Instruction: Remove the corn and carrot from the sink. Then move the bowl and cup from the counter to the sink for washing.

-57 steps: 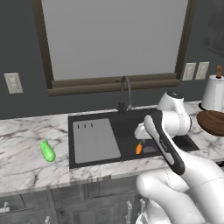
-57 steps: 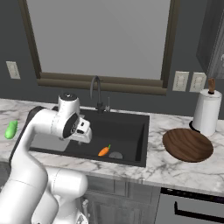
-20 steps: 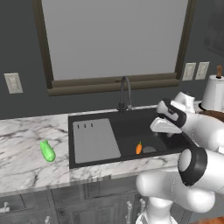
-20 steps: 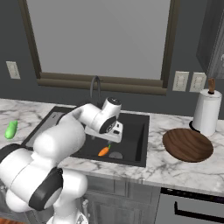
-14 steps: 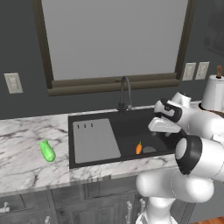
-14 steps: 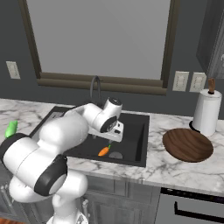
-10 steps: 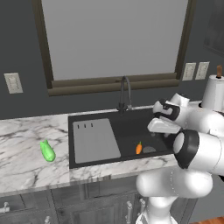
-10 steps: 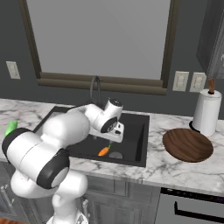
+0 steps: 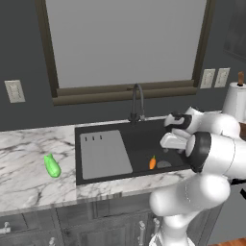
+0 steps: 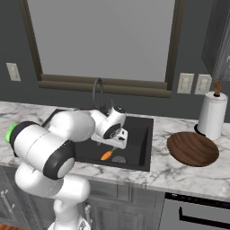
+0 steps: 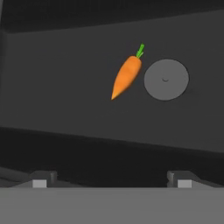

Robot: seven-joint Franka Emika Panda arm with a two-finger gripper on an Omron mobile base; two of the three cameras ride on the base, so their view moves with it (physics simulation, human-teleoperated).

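The orange carrot [image 9: 153, 162] [image 10: 106, 155] [image 11: 126, 78] lies on the floor of the black sink [image 9: 137, 139] [image 10: 140, 134], just beside the round drain [image 11: 166, 79]. My gripper [image 9: 170, 143] [image 10: 117, 143] [image 11: 111, 181] hovers over the basin a little above the carrot, open, with nothing between its fingers. The green corn [image 9: 52, 166] rests on the marble counter [image 9: 24, 149] left of the sink; my arm covers part of the corn [image 10: 9, 133] from the right. The brown wooden bowl [image 10: 192, 148] sits on the counter right of the sink. The cup is out of view.
A dark curved faucet [image 9: 137, 102] [image 10: 97, 92] rises behind the basin. The grey drainboard panel [image 9: 104, 154] fills the sink's left part. A paper towel roll [image 10: 211, 115] [image 9: 237, 100] stands behind the bowl by the wall. My own bulky arm crowds the sink's near edge.
The hand has drifted slightly left and lower over the basin, and the elbow has swung round. Carrot and corn have stayed put. The jaws have stayed open.
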